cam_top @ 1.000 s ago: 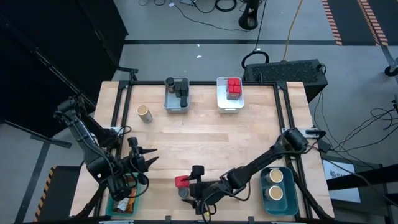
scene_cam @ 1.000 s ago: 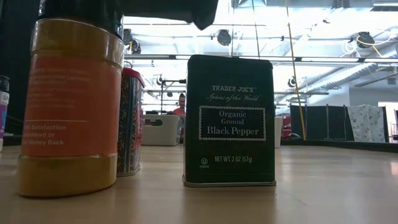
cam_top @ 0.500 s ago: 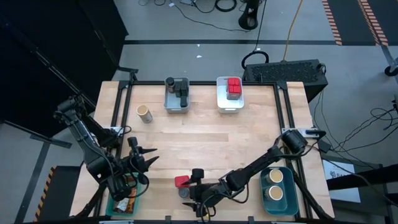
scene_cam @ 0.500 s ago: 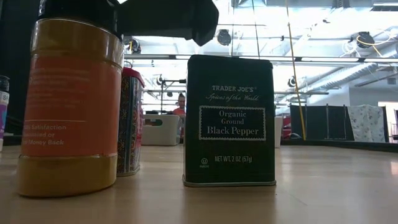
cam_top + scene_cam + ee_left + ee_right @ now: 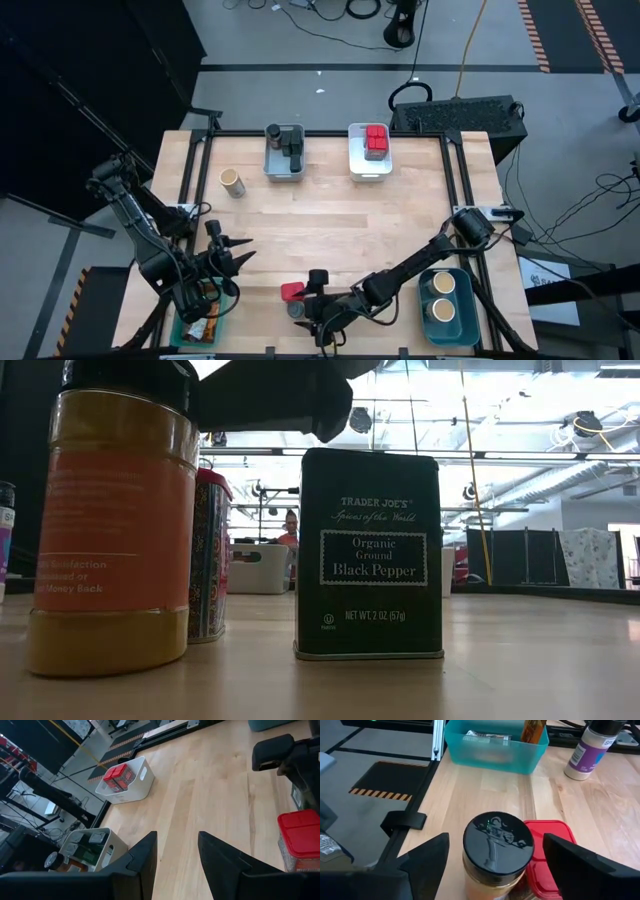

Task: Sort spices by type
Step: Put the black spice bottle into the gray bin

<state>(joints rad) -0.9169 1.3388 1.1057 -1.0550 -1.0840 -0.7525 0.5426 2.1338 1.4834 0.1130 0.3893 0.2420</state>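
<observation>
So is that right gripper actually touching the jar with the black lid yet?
Apart. The right wrist view shows the right gripper open, its fingers standing clear on either side of the black-lidded jar, wood visible between.

Grey floor [image 5: 300, 45] strewn with cables [image 5: 330, 12] surrounds the wooden table [image 5: 340, 220]; bright ceiling lights [image 5: 520, 380].

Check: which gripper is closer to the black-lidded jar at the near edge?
Right. The right gripper straddles the black-lidded jar; the left gripper hovers well off toward the table's left side.
</observation>
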